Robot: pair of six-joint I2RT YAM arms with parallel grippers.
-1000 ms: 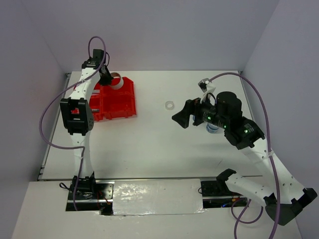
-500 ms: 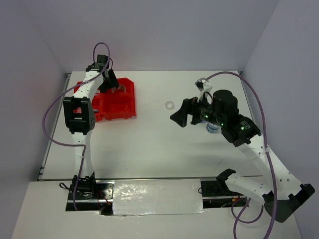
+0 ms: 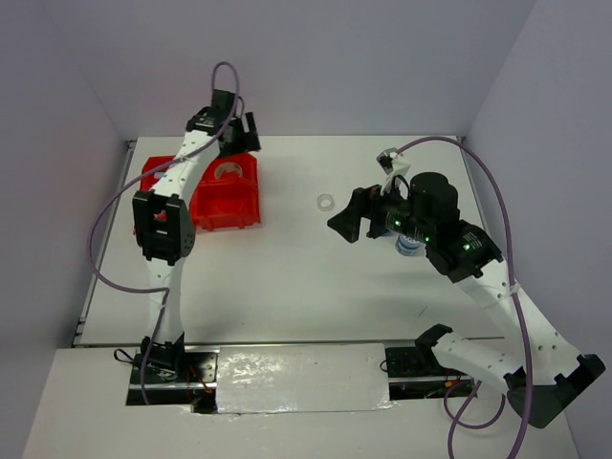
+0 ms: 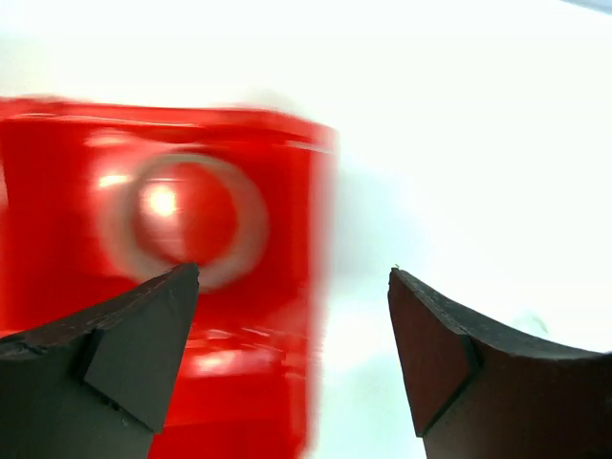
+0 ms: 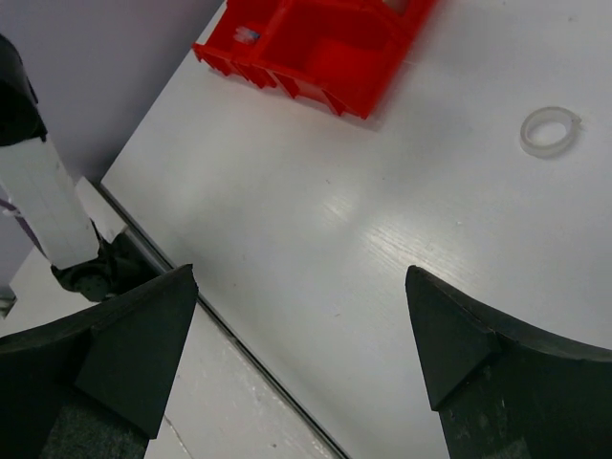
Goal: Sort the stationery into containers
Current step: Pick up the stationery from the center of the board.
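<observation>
The red containers block (image 3: pixel 212 199) stands at the far left of the table, and blurs across the left wrist view (image 4: pixel 115 382). A grey tape ring (image 3: pixel 228 170) lies in its far right compartment, seen also from the left wrist (image 4: pixel 182 225). My left gripper (image 3: pixel 245 132) hovers over the block's far right corner, open and holding nothing (image 4: pixel 292 277). A clear tape ring (image 3: pixel 326 202) lies on the table mid-back, visible to the right wrist too (image 5: pixel 550 131). My right gripper (image 3: pixel 342 218) hangs open and empty (image 5: pixel 301 277) just right of that ring. A blue-white tub (image 3: pixel 408 247) peeks from under the right arm.
The right wrist view shows the red block (image 5: pixel 325 38) at the top, the table's near edge (image 5: pixel 239 335) and the left arm's white lower link (image 5: pixel 43 206). Grey walls close in the back and both sides.
My left gripper has opened and let go of the grey tape ring, which now lies in the red block. It then swung right toward the block's far corner. The right arm barely shifted.
</observation>
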